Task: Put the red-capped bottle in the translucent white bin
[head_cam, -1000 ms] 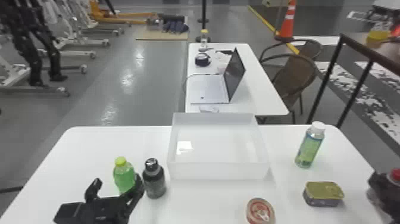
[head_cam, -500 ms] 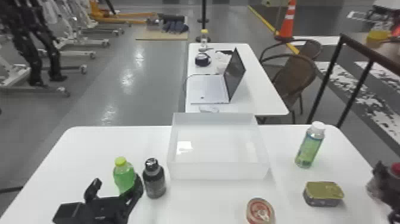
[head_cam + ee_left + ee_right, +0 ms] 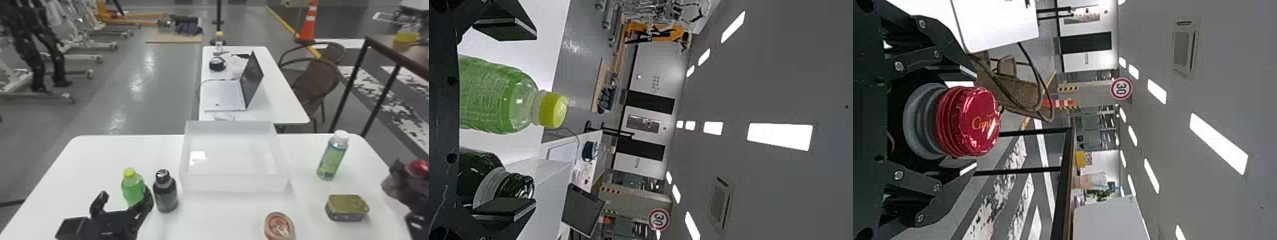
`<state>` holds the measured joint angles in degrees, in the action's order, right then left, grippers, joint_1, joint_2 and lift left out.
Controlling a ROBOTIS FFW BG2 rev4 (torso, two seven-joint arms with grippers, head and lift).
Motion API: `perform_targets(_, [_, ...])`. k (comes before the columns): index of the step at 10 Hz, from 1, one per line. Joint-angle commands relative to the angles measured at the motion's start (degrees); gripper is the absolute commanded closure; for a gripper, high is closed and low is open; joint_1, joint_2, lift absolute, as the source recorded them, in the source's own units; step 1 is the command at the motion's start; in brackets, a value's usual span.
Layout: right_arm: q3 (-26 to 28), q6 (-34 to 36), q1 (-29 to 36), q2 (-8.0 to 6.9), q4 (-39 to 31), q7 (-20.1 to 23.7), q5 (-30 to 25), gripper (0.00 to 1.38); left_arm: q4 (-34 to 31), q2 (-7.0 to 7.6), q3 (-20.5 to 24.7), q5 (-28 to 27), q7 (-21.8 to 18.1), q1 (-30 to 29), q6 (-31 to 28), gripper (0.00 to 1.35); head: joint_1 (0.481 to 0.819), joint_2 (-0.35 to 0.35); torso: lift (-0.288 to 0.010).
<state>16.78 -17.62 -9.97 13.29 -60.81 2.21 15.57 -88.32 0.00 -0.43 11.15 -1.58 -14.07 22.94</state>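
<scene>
Higher in the head view than in the earlier frame, and a little farther in from the right edge, is the red-capped bottle (image 3: 419, 168); the right gripper (image 3: 965, 120) has moved with it, which suggests that the grasp is holding and the carry toward the bin is getting under way. The right gripper's two fingers are drawn in around the dark body of the bottle, below its pale neck, with the red cap pointing roughly upward; whether its base is clear of the table (image 3: 95, 159) cannot be told. The translucent white bin (image 3: 234, 184) sits at the middle of the table, with nothing in it, well apart from the bottle and to its left. Between them stands a white-capped green bottle (image 3: 332, 159), with an oblong tin (image 3: 347, 208) nearer the robot; these look like the things most easily knocked, so the next move probably calls for more height, then a sweep left over the bin's wall. A round tin (image 3: 279, 226) lies in front of the bin; the left gripper (image 3: 125, 198) waits at the left with its fingers wide apart and gripping nothing, close to a yellow-capped green bottle (image 3: 132, 189) and a dark bottle (image 3: 165, 193).
</scene>
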Motion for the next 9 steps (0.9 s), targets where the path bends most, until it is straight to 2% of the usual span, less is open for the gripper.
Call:
perform_targets(1, [-0.52,7.95,1.89,-1.25,-9.41,0.34,2.27,1.15,-0.01,-0.15,-0.01,0.01,-0.01,0.0,0.0,0.12,0.549,0.0,-0.1])
perform_targets(2, [-1.04,12.96,2.85,-1.95,-14.78,0.43,3.85,1.15,0.08,-0.15,-0.01,0.19,-0.01,0.0,0.0,0.12,0.549,0.0,-0.1])
perform_targets(5, [-4.74,19.47,3.2,-3.27,-25.15,0.61,6.93,1.15,-0.01,-0.15,0.07,0.62,-0.01,-0.08,0.0,0.12,0.549,0.0,-0.1])
perform_targets(7, [-7.46,22.02,1.8,-3.62,-28.22,0.61,8.69,1.15,-0.01,-0.15,0.07,0.8,0.08,-0.17,0.0,0.12,0.549,0.0,-0.1])
perform_targets(9, [-10.8,22.19,-0.4,-3.88,-26.9,0.61,10.45,1.15,-0.01,-0.15,0.16,1.06,0.17,-0.35,0.0,0.12,0.549,0.0,-0.1])
